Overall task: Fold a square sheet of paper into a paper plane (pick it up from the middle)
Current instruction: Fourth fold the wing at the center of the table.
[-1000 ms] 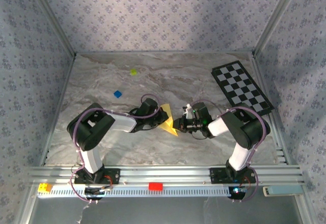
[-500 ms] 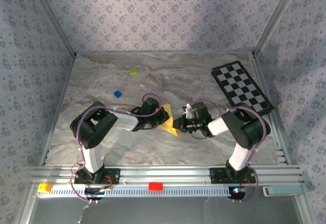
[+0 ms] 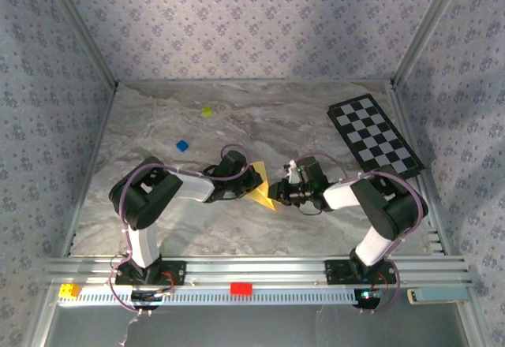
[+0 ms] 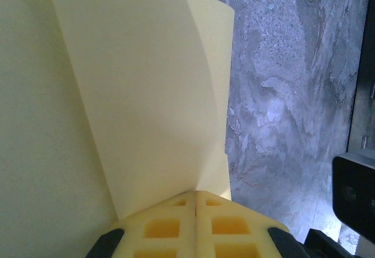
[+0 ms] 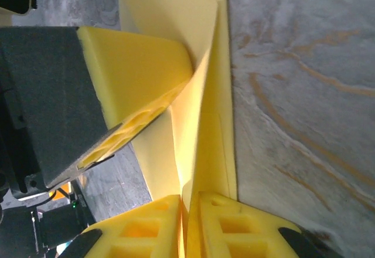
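Left hand (image 4: 195, 194) grips and right hand (image 5: 188, 202) opens around one yellow sheet (image 3: 261, 192) at the middle of the marbled worktop (image 3: 316, 118).

Seen from above, the plain yellow paper is folded into a narrow pointed wedge, its tip aimed toward the near edge, caught between the two facing hands. Up close, its layers overlap: one flap curls over with a rounded edge, and a raised fold stands above a flatter layer by the stone. The left hand's pads are pressed tight together on a flap. The right hand's pads stand almost together, the fold running into the thin slit between them. Also on the worktop are one checkered board (image 3: 375, 135) at far right, one blue block (image 3: 182, 146) and one yellow-green block (image 3: 207, 112), all well apart from the paper.
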Available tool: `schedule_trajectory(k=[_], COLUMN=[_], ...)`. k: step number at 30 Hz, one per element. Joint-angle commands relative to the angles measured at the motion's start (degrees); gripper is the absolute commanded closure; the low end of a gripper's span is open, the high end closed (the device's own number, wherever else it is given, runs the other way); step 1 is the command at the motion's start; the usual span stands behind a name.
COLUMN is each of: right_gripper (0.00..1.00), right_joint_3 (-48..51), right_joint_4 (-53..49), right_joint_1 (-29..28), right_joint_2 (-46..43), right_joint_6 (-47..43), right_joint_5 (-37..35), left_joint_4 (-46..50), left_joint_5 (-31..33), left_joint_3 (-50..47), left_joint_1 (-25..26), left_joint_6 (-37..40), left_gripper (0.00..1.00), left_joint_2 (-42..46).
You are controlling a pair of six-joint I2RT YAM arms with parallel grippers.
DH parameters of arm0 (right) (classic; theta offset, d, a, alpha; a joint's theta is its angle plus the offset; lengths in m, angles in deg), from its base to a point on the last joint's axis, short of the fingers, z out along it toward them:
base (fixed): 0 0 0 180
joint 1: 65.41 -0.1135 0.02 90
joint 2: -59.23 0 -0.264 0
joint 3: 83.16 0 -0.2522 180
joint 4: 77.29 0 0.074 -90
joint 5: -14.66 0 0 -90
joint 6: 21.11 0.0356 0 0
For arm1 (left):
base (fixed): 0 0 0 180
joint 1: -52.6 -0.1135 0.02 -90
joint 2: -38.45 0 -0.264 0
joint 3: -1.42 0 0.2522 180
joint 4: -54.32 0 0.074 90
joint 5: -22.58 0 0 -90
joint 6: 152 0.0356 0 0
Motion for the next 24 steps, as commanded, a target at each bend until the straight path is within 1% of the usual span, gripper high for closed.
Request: schedule_trajectory(k=[1, 12, 19, 24], right_gripper=[0.83, 0.82, 0.81, 0.84], right_joint_3=[0.8, 0.1, -0.2, 0.1], right_joint_4=[-10.6, -13.5, -17.0, -18.1], right_joint_1=[0.1, -0.6, -1.0, -1.2], right_joint_2=[-2.2, -2.0, -2.4, -1.8], right_joint_6=[-2.9, -5.8, -8.3, -9.2], right_joint_5=[-3.4, 0.7, 0.1, 0.3], left_joint_4=[3.3, 3.3, 3.1, 3.1], left_joint_5=[-0.1, -0.2, -0.1, -0.1], left_joint_3=[-0.1, 0.0, -0.1, -0.2], left_joint_1=[-0.3, -0.3, -0.3, -0.4], left_joint_6=[0.9, 0.9, 0.8, 0.8], left_gripper=[1.00, 1.00, 1.00, 1.00], left_joint_2=[-1.6, -1.6, -1.6, -1.6])
